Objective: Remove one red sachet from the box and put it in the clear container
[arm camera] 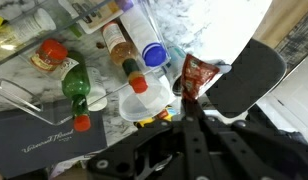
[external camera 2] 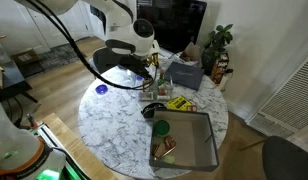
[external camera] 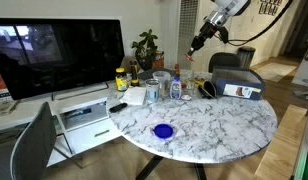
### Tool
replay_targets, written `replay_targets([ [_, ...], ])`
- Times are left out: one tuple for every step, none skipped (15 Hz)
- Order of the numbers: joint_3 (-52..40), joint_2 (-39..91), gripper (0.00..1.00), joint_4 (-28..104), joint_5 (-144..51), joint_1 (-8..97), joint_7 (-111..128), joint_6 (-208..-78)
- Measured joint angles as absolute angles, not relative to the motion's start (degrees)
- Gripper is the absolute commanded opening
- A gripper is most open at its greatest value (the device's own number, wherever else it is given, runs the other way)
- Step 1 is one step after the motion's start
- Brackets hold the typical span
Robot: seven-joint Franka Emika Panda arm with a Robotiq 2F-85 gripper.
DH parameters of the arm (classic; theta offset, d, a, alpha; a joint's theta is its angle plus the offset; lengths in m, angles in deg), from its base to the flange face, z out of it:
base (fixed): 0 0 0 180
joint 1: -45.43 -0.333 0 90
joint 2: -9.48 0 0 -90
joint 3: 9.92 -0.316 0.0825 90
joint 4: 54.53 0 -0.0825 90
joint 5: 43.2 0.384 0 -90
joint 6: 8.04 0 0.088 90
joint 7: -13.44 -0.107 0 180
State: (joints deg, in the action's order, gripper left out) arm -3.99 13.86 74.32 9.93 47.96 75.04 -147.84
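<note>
While the tool (arm camera: 191, 98) hangs high above the worktop (external camera: 214, 125), its jaws are pinched nearly closed on one end of a red sachet (arm camera: 197, 73). The sachet looks light, limp and glossy. It is probably slippery and quick to fold, so the flat sealed edge seems the safest hold. The box (external camera 2: 194, 140) lies open, with a few spare sachets (external camera 2: 166, 148) in one corner, a green round object near them and the rest bare. The clear container (arm camera: 134, 105) stands among bottles (arm camera: 119, 45), below and just beside the held sachet. I cannot tell what is in it.

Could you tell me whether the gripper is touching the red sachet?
Touching. The wrist view shows the gripper closed on the lower end of the red sachet.
</note>
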Motion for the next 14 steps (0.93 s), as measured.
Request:
replay_targets([
  [-4.29,15.78,0.00,73.57,11.19,48.01,74.40,-149.04],
  [-4.62,17.69,0.00,72.81,11.95,48.10,73.45,-150.53],
  [-4.92,19.51,0.00,72.11,12.22,48.16,72.19,-152.35],
  [-5.17,21.20,0.00,71.48,12.23,48.19,70.84,-154.20],
  [-5.43,22.78,0.00,70.93,12.23,48.21,69.61,-155.91],
  [-5.72,24.27,0.00,70.33,12.23,48.25,68.45,-157.40],
  [-6.03,25.67,0.00,69.80,12.22,48.33,67.41,-158.70],
  [-6.11,26.95,0.00,69.35,12.22,48.21,66.58,-159.79],
  [-6.11,28.22,0.00,68.85,12.22,48.04,65.96,-160.82],
  [-6.12,29.44,0.00,68.40,12.22,47.87,65.36,-161.87],
  [-6.12,30.48,0.00,68.02,12.22,47.73,64.83,-162.61],
  [-6.13,31.46,0.00,67.60,12.22,47.61,64.24,-163.23],
  [-6.14,32.37,0.00,67.17,12.22,47.55,63.80,-163.52],
  [-6.16,33.14,0.00,66.77,12.23,47.54,63.40,-163.66],
])
